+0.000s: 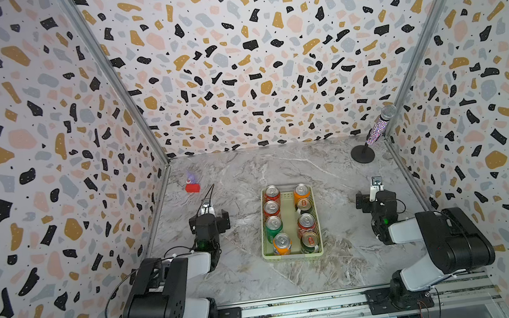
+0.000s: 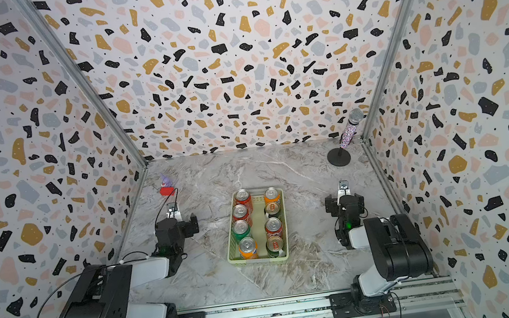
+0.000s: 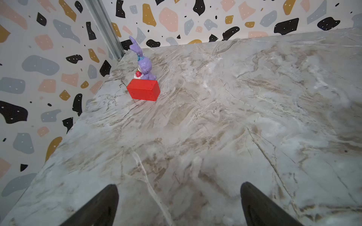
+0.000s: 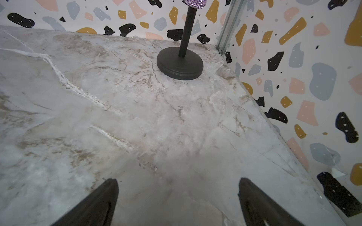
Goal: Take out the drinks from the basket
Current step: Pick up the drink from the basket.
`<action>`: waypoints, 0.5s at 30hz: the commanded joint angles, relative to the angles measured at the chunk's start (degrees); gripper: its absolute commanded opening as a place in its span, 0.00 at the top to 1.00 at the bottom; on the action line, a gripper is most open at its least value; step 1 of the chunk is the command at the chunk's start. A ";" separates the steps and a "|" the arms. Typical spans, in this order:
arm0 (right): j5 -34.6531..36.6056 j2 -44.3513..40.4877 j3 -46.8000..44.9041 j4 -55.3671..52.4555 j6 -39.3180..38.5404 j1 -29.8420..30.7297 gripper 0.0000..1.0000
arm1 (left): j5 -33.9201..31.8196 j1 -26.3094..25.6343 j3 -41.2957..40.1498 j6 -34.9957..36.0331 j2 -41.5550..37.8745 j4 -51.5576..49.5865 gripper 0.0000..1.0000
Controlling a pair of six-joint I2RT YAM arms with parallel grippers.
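I am seeing eight drinks (image 1: 272,209) standing inside the basket (image 1: 293,256). The left tool (image 3: 179,185) and the right tool (image 4: 178,181) are sitting wide open and empty, flanking the basket.

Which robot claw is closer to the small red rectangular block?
Left. The left gripper sits a short way in front of the small red rectangular block, facing it. The right gripper is on the opposite side, beyond the pale yellow-green plastic basket.

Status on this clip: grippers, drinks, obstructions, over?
Left gripper open, empty. Right gripper open, empty. Eight cans upright in basket, none out. Toy rabbit, microphone stand far back, not obstructing.
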 commanded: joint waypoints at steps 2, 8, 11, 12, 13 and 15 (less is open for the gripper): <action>0.73 -0.76 1.18 -0.58 0.63 -0.04 0.00 | 0.30 0.02 1.46 0.44 0.01 1.50 0.00; -0.09 -0.67 1.42 -0.91 0.39 -0.07 0.00 | 0.28 0.08 1.46 0.45 0.03 1.50 0.00; -0.12 -0.72 1.44 -1.07 0.37 -0.04 0.00 | 0.26 0.01 1.46 0.49 0.08 1.50 0.00; -0.13 -0.76 1.44 -1.03 0.37 -0.06 0.00 | 0.23 0.01 1.46 0.42 0.10 1.50 0.00; -0.13 -0.78 1.44 -1.02 0.37 0.03 0.00 | 0.23 0.02 1.46 0.40 0.07 1.50 0.00; -0.12 -0.76 1.43 -1.02 0.37 -0.04 0.00 | 0.29 0.04 1.46 0.51 0.14 1.50 0.00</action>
